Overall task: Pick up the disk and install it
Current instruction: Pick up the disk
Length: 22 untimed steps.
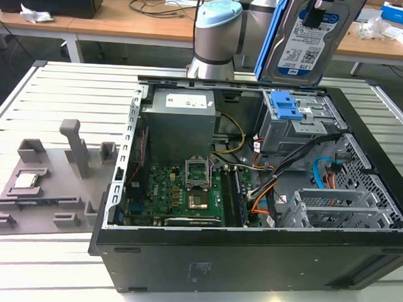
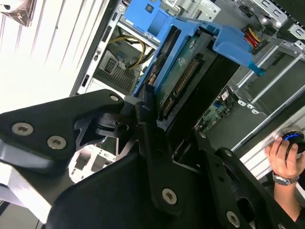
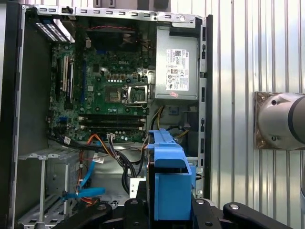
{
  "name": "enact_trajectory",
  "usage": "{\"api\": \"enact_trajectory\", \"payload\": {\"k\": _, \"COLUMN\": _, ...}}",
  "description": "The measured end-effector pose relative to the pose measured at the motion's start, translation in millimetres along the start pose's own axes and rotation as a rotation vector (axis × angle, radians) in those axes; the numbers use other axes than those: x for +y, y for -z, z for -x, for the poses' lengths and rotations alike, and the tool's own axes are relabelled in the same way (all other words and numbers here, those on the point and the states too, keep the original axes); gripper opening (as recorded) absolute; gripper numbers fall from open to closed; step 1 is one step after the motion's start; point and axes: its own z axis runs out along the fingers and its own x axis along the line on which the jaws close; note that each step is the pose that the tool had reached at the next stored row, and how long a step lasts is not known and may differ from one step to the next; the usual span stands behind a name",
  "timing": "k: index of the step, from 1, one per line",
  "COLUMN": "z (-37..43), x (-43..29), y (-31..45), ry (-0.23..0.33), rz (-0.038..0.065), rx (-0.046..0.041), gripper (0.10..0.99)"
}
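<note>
The disk (image 1: 305, 45), a silver drive with a blue-and-white label in a bright blue carrier, hangs upright above the far right corner of the open computer case (image 1: 250, 260). My gripper (image 1: 314, 14) is shut on it from above. In the second wrist view the black fingers (image 2: 145, 112) clamp the disk (image 2: 178, 78) edge-on. In the first wrist view the blue carrier (image 3: 169, 181) sits between the jaws of my gripper (image 3: 169, 207), over the case interior. The grey drive cage with a blue latch (image 1: 287, 104) lies just below the disk.
Inside the case are a power supply (image 1: 181, 120), a motherboard (image 1: 186, 190) and loose cables (image 1: 301, 162). A grey fixture tray (image 1: 46, 178) holding small parts lies on the slatted table at the exterior view's left. The arm's base (image 1: 216, 38) stands behind the case. A person's hand (image 2: 283, 152) rests across the case from it.
</note>
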Motion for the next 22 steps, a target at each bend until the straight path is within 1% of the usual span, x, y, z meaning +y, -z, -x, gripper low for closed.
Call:
{"api": "enact_trajectory", "payload": {"k": 6, "z": -14.8, "x": 0.3, "y": 0.6, "ry": 0.0, "rz": 0.0, "rx": 0.0, "gripper": 0.361}}
{"api": "enact_trajectory", "payload": {"k": 7, "z": -18.5, "x": 0.3, "y": 0.8, "ry": 0.0, "rz": 0.0, "rx": 0.0001, "gripper": 0.361}}
{"api": "enact_trajectory", "payload": {"k": 8, "z": -24.2, "x": 0.4, "y": 0.8, "ry": 0.0, "rz": 0.0, "rx": 0.0001, "gripper": 0.361}}
{"api": "enact_trajectory", "payload": {"k": 10, "z": -31.1, "x": 0.6, "y": 0.7, "ry": 0.0, "rz": 0.0, "rx": 0.0, "gripper": 0.361}}
{"api": "enact_trajectory", "payload": {"k": 12, "z": -41.1, "x": 0.7, "y": 0.8, "ry": 0.0, "rz": 0.0, "rx": -0.0001, "gripper": 0.361}}
{"api": "enact_trajectory", "payload": {"k": 13, "z": -44.5, "x": 0.8, "y": 0.9, "ry": 0.0, "rz": 0.0, "rx": 0.0, "gripper": 0.361}}
{"api": "enact_trajectory", "payload": {"k": 15, "z": -54.2, "x": 0.9, "y": 1.2, "ry": 0.0, "rz": 0.0, "rx": 0.0, "gripper": 0.361}}
{"api": "enact_trajectory", "payload": {"k": 18, "z": -71.1, "x": 1.3, "y": 1.7, "ry": 0.0, "rz": 0.0, "rx": 0.0, "gripper": 0.361}}
{"api": "enact_trajectory", "payload": {"k": 22, "z": -80.4, "x": 1.4, "y": 2.0, "ry": 0.0, "rz": 0.0, "rx": 0.0, "gripper": 0.361}}
